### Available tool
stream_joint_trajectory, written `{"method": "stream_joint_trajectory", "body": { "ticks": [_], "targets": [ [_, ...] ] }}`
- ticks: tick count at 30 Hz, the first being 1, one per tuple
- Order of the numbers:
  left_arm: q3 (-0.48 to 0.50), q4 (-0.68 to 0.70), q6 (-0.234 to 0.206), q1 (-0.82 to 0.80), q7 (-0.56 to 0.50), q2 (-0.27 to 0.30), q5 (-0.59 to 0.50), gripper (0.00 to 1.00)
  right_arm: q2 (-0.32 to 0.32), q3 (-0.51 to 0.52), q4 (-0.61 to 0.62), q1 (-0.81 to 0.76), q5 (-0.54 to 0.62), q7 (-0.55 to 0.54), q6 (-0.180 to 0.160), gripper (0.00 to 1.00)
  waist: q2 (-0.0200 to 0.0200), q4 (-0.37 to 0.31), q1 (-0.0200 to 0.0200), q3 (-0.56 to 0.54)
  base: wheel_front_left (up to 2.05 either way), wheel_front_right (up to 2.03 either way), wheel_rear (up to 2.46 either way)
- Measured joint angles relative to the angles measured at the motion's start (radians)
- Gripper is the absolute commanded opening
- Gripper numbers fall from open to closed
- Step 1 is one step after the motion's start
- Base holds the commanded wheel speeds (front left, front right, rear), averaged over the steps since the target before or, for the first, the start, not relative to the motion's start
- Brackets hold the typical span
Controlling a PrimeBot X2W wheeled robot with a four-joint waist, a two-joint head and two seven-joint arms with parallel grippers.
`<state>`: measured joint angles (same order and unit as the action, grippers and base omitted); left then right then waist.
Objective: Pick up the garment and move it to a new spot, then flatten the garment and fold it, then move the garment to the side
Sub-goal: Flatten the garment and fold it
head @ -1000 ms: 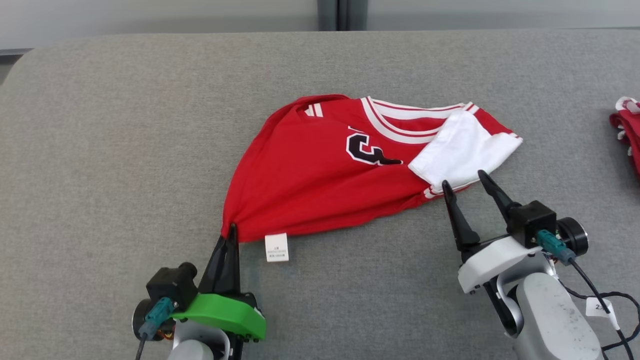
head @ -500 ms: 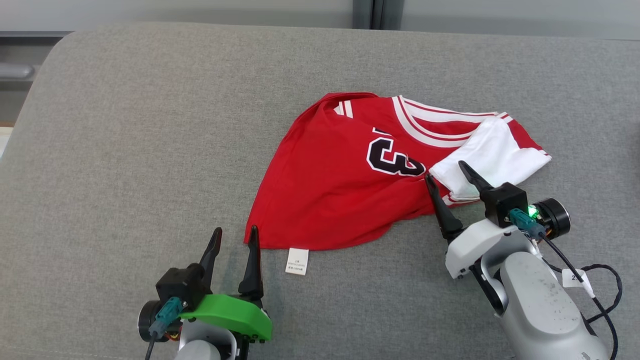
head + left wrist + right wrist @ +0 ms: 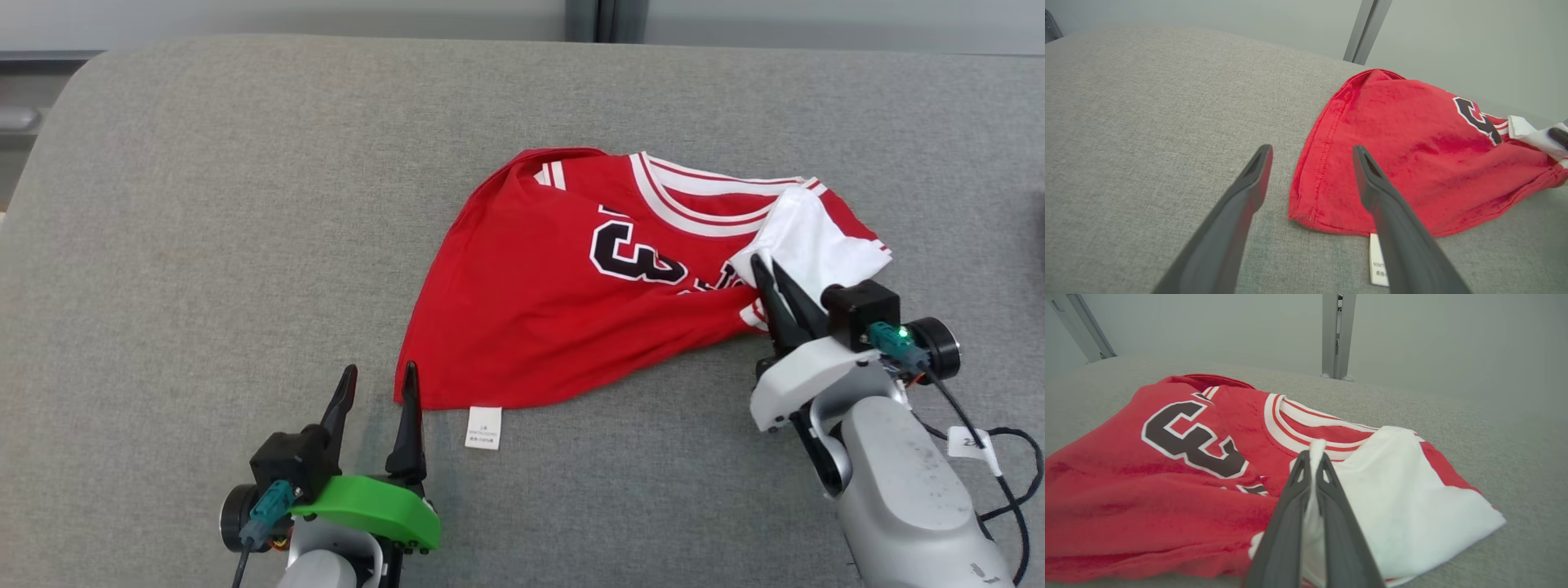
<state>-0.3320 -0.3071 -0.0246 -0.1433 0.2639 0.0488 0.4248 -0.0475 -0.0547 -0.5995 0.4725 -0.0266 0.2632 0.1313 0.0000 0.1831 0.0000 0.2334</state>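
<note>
**Jersey stretches between both claws**

The left gripper [image 3: 380, 374] stands spread, just short of the garment [image 3: 539, 327] and its near corner on the grey cushion [image 3: 204, 245]. The garment's long axis runs up-right to the right gripper [image 3: 763, 268], which pinches the white fold [image 3: 808, 237], probably more than one layer.

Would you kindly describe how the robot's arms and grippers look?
The left gripper and right gripper each have two long, dark, tapering fingers. The left sits on a green mount, the right on a white mount on a pale grey, speckled forearm. Each carries a black block with a teal plug; a black cable with a white tag trails from the right.
</note>
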Motion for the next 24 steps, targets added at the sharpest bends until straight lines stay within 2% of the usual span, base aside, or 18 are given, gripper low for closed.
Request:
{"method": "stream_joint_trajectory", "body": {
  "ticks": [7, 13, 15, 16, 18, 19, 24],
  "targets": [
    [0.009, -0.01, 0.008, 0.013, 0.0, 0.0, -0.018, 1.0, -0.002, 0.117, 0.173, -0.115, -0.081, 0.0, 0.0, 0.0, 0.0, -0.056, 0.0, -0.032, 0.0, 0.0, 0.0],
    [0.013, -0.025, 0.012, 0.028, 0.0, 0.0, -0.038, 1.0, 0.0, 0.208, 0.236, -0.24, -0.121, 0.0, 0.0, 0.0, 0.0, -0.12, 0.0, -0.057, 0.0, 0.0, 0.0],
    [0.014, -0.031, 0.013, 0.032, 0.0, 0.0, -0.045, 1.0, -0.002, 0.263, 0.237, -0.268, -0.136, 0.0, 0.0, 0.22, 0.0, -0.14, 0.0, -0.064, 0.0, 0.0, 0.0],
    [0.016, -0.033, 0.015, 0.033, 0.0, 0.0, -0.049, 1.0, -0.004, 0.283, 0.23, -0.282, -0.141, 0.0, 0.0, 0.27, 0.0, -0.151, 0.0, -0.068, 0.0, 0.0, 0.0],
    [0.019, -0.034, 0.015, 0.034, 0.0, 0.0, -0.052, 1.0, -0.004, 0.308, 0.208, -0.3, -0.139, 0.0, 0.0, 0.49, 0.0, -0.17, 0.0, -0.073, 0.0, 0.0, 0.0],
    [0.02, -0.035, 0.016, 0.035, 0.0, 0.0, -0.052, 1.0, -0.003, 0.311, 0.188, -0.304, -0.136, 0.0, 0.0, 1.0, 0.0, -0.179, 0.0, -0.075, 0.0, 0.0, 0.0],
    [0.021, -0.038, 0.016, 0.035, 0.0, 0.0, -0.056, 1.0, -0.004, 0.292, 0.221, -0.294, -0.087, 0.0, 0.0, 1.0, 0.0, -0.208, 0.0, -0.078, 0.0, 0.0, 0.0]
  ]
}}
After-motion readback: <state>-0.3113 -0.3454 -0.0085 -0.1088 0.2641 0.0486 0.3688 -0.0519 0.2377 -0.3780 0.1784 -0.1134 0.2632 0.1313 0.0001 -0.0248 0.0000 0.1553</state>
